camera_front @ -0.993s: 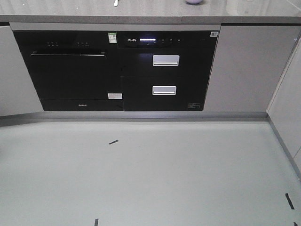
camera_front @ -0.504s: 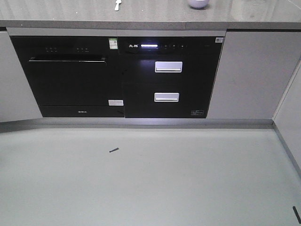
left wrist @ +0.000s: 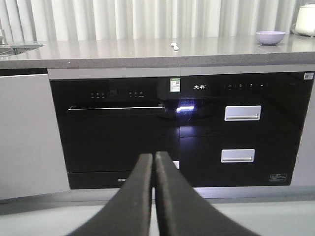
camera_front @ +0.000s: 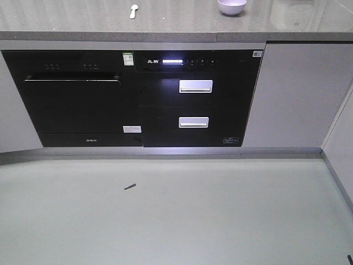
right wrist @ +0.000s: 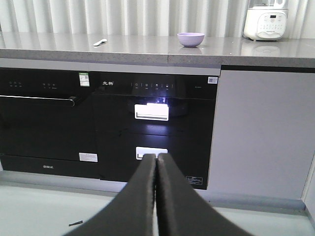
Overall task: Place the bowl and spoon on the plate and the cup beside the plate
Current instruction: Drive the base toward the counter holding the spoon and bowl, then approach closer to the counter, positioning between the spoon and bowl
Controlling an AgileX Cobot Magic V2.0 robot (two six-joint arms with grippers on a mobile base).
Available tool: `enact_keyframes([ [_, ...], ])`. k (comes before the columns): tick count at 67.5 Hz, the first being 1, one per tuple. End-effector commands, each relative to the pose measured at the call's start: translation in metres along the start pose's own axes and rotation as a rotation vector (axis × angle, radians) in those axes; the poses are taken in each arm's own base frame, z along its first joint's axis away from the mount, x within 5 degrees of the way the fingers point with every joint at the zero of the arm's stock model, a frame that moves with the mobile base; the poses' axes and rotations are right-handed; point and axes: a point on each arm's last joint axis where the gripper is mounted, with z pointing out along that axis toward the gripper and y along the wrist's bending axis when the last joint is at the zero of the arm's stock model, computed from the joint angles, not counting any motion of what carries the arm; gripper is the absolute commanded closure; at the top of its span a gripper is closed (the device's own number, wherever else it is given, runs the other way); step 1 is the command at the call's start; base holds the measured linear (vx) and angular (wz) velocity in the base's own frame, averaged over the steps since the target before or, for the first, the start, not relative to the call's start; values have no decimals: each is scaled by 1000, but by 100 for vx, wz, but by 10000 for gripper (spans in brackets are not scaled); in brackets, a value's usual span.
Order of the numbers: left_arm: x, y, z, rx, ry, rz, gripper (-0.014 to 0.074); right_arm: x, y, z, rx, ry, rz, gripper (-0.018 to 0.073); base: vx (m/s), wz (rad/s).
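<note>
Approach stage: left claw and right claw pressed together, empty; advise halting square to bench, bowl and spoon within reach, before either opens

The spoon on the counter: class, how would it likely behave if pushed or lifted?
The spoon looks small and thin, so probably light. On the smooth, glossy counter it would likely slide or spin when nudged. Lying flat, it seems unlikely to roll.
</note>
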Motion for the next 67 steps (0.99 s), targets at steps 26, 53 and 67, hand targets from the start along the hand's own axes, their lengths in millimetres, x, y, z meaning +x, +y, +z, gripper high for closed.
enact_keyframes([
  [26,-14,-1,-3,11,-111,-9,603,-5,-1,0,10,-75,-9,566,15,-5],
  [53,-14,-1,-3,11,-111,-9,603,-5,-1,0,10,-75,-9,566,14,-1],
  [67,-14,-1,-3,11,-111,-9,603,-5,-1,0,10,-75,-9,566,14,1],
])
